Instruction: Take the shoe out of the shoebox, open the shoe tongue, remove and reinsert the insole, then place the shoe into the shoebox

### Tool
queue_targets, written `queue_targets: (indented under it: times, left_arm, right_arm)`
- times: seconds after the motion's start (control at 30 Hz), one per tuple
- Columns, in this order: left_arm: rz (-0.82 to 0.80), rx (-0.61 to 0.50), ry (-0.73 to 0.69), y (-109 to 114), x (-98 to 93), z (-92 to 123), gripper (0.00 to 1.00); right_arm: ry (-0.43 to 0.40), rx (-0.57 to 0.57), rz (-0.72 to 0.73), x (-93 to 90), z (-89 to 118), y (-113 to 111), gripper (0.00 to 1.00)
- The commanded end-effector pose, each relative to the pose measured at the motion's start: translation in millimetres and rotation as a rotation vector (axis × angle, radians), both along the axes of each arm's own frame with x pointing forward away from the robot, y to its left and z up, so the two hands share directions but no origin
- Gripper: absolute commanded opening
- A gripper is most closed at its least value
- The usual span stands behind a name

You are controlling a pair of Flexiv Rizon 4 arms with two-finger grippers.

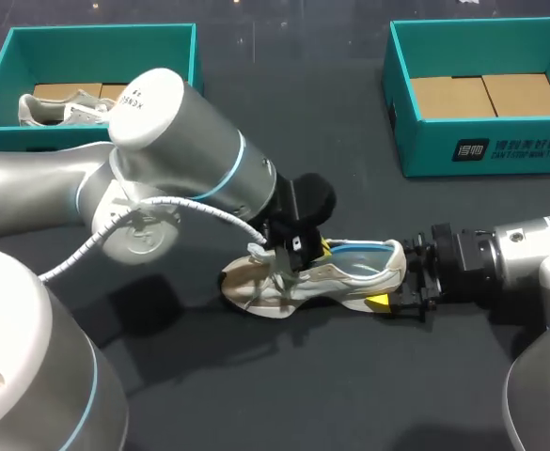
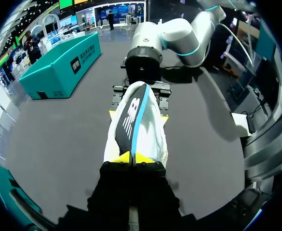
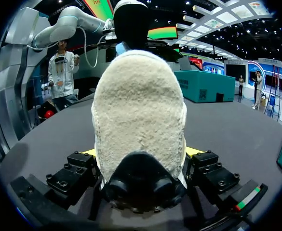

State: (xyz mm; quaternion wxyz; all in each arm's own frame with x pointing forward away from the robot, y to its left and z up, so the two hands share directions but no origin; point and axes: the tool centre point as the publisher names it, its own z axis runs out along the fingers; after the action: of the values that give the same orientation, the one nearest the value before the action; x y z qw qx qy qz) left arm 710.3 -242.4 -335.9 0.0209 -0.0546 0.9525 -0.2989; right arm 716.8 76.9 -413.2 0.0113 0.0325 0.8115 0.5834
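A white and beige shoe (image 1: 336, 280) lies on its sole in the middle of the dark table, toe to the left. My left gripper (image 1: 298, 250) is over the shoe's opening. In the left wrist view the left gripper (image 2: 131, 158) is shut on the near end of the black insole with a blue edge (image 2: 132, 115), which runs along inside the shoe (image 2: 155, 125). My right gripper (image 1: 401, 275) holds the heel from the right. In the right wrist view the fuzzy cream heel (image 3: 138, 110) fills the right gripper (image 3: 141, 156), with a finger against each side.
A teal shoebox (image 1: 96, 38) at the back left holds another pale shoe (image 1: 63, 109). A second teal shoebox (image 1: 491, 150) at the back right shows only its cardboard floor. Bare dark table lies in front of the shoe.
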Motion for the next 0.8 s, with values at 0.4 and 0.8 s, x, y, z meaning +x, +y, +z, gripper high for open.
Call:
queue_targets:
  times: [0.4,0.8]
  left_arm:
    - [-0.031,0.006,-0.036,-0.3,-7.1,-1.4,0.13]
    - [-0.041,0.038,-0.110,-7.4,-4.9,5.4,0.44]
  right_arm:
    - [0.001,-0.005,0.000,-0.9,1.3,0.6,0.00]
    - [0.001,-0.005,0.000,-0.9,1.3,0.6,0.00]
